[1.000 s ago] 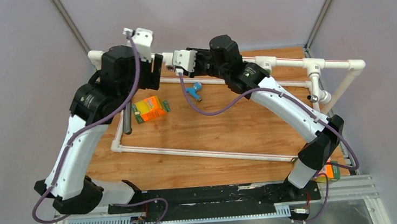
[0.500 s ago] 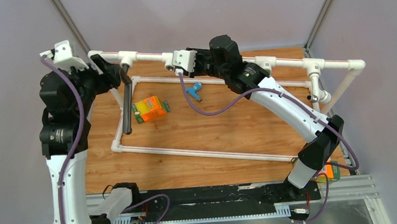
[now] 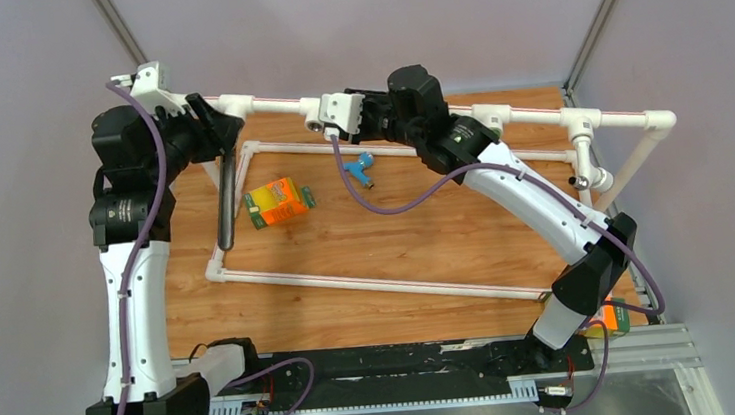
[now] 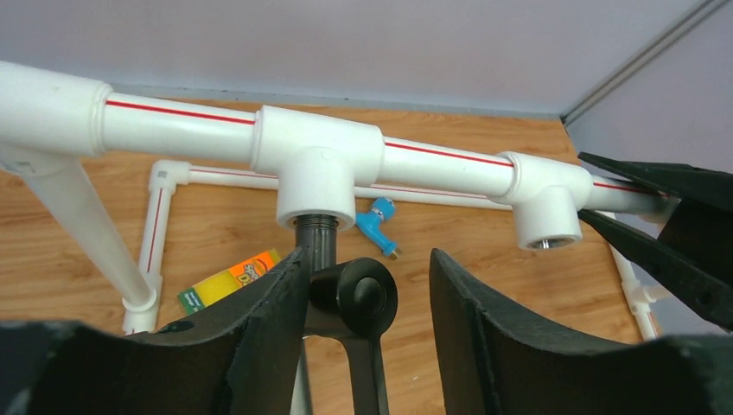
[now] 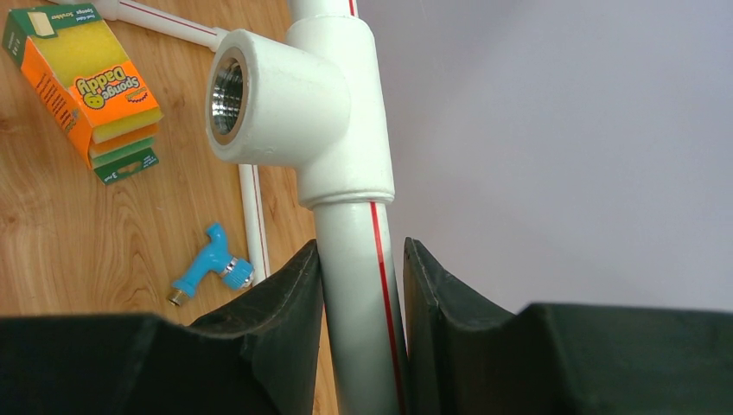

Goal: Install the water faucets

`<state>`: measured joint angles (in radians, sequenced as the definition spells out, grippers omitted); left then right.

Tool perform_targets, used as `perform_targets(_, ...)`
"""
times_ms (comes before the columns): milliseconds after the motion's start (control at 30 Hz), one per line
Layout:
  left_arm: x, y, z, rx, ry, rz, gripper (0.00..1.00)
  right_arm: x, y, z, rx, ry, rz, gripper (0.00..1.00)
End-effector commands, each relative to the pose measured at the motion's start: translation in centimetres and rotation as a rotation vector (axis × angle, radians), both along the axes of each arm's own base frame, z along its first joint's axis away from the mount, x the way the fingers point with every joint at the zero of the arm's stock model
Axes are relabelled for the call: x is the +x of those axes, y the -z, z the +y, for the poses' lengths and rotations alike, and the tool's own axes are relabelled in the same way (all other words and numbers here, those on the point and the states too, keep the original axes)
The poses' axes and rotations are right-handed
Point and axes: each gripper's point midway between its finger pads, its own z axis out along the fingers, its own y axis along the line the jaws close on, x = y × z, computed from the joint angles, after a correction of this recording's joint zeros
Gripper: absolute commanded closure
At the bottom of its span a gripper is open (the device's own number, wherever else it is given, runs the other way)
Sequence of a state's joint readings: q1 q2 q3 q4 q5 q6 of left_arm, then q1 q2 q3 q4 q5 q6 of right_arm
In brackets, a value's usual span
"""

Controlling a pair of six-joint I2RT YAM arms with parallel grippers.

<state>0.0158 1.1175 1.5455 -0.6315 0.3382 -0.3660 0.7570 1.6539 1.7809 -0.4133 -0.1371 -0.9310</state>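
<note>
Orange sponge box (image 5: 82, 91), "Sponge Daddy" in yellow lettering on its orange face, smaller print too small to read

- Even, bright, diffuse light; shadows on the wooden table (image 3: 398, 255) are faint.
- Mild sheen on the white pipe (image 5: 359, 285).
- Wrist views: nearest fingers (image 4: 251, 337) soft-focused.

Right pincer (image 5: 361, 259) clamps white pipe (image 5: 356, 346) below tee socket (image 5: 294, 112).

Left tool (image 4: 367, 264) agape; right tool (image 5: 360, 251) tight.
</note>
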Motion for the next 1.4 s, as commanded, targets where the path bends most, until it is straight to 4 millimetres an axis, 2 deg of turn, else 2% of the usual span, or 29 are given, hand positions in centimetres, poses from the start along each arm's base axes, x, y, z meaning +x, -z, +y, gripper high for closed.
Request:
perform_targets(0,-1.6,-2.7,-2.3,0.054,0.161,-0.107,0.44,-3.2,9.5,2.8,-0.084,-0.098,0.316,1.0)
perform_targets(67,-2.0,-2.4,-4.2,0.076,0.232,-0.101,0.49,-3.2,9.5,2.7,-0.084,-0.097,0.315,1.0)
perform_targets(200,-1.2,-0.2,-5.6,0.07,0.265,-0.025,0.51,-3.3,9.4,2.7,-0.082,-0.096,0.315,1.0)
perform_targets(367,0.1,4.3,-4.9,0.09,0.198,0.106,0.52,-3.3,9.4,2.5,-0.084,-0.091,0.312,1.0)
perform_targets(500,0.4,6.5,-3.3,0.118,0.102,0.157,0.53,-3.3,9.4,2.6,-0.083,-0.095,0.315,1.0)
perform_targets(667,1.0,9.0,-2.7,0.097,0.04,0.207,0.53,-3.4,9.5,2.8,-0.081,-0.099,0.32,1.0)
perform_targets(700,1.2,10.2,-2.6,0.098,0.031,0.24,0.52,-3.4,9.4,2.7,-0.081,-0.098,0.318,1.0)
perform_targets(800,1.6,12.4,-1.6,0.114,-0.029,0.286,0.49,-3.4,9.3,2.5,-0.081,-0.092,0.315,1.0)
perform_targets(867,1.9,12.6,-1.2,0.115,-0.06,0.282,0.46,-3.4,9.4,2.5,-0.083,-0.091,0.315,1.0)
perform_targets(967,2.1,11.0,-1.7,0.085,-0.042,0.237,0.41,-3.5,9.4,2.6,-0.082,-0.097,0.316,1.0)
perform_targets(1033,1.8,8.6,-2.6,0.048,0.001,0.174,0.38,-3.5,9.3,2.6,-0.082,-0.098,0.314,1.0)
perform_targets(1067,1.4,6.5,-2.8,0.026,0.012,0.125,0.36,-3.4,9.4,2.5,-0.082,-0.094,0.316,1.0)
perform_targets(1100,1.1,5.3,-3.2,0.007,0.035,0.098,0.35,-3.5,9.4,2.6,-0.083,-0.096,0.314,1.0)
perform_targets(1133,0.5,2.8,-3.4,-0.016,0.044,0.045,0.34,-3.4,9.4,2.6,-0.082,-0.094,0.316,1.0)
perform_targets(1167,0.1,1.7,-3.8,-0.029,0.064,0.024,0.34,-3.4,9.5,2.6,-0.083,-0.094,0.317,1.0)
perform_targets(1200,-0.6,-0.8,-3.8,-0.044,0.069,-0.03,0.33,-3.4,9.4,2.5,-0.082,-0.094,0.316,1.0)
perform_targets(1233,-1.1,-1.6,-3.8,-0.046,0.069,-0.039,0.33,-3.5,9.3,2.7,-0.081,-0.099,0.315,1.0)
perform_targets(1267,-1.6,-3.9,-3.5,-0.046,0.06,-0.084,0.31,-3.5,9.4,2.7,-0.081,-0.098,0.318,1.0)
perform_targets(1367,-2.4,-5.4,-1.3,0.02,-0.043,-0.085,0.3,-3.4,9.5,2.6,-0.082,-0.096,0.319,1.0)
